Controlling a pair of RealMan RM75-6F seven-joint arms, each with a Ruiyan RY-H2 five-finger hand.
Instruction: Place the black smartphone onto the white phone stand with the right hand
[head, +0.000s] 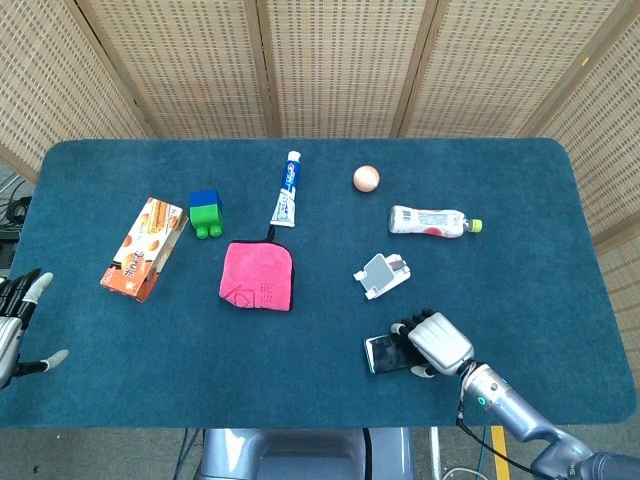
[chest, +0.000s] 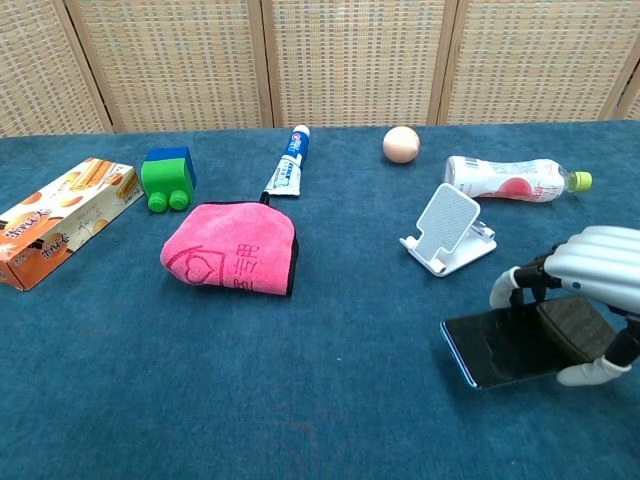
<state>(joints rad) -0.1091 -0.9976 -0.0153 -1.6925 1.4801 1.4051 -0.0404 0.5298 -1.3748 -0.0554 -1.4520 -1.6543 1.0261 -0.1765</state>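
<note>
Your right hand (chest: 585, 290) is holding the black phone (chest: 500, 345), with fingers (chest: 515, 280) curling over its far edge and the thumb (chest: 590, 373) pressing at its near edge. The phone is tilting, with its left end poking out past the fingers. It is sitting near the front of the table (head: 520, 200), close to the white stand (chest: 447, 230) but not touching it. Your left hand (head: 15, 320) is waiting at the table's left edge with fingers apart, holding nothing.
</note>
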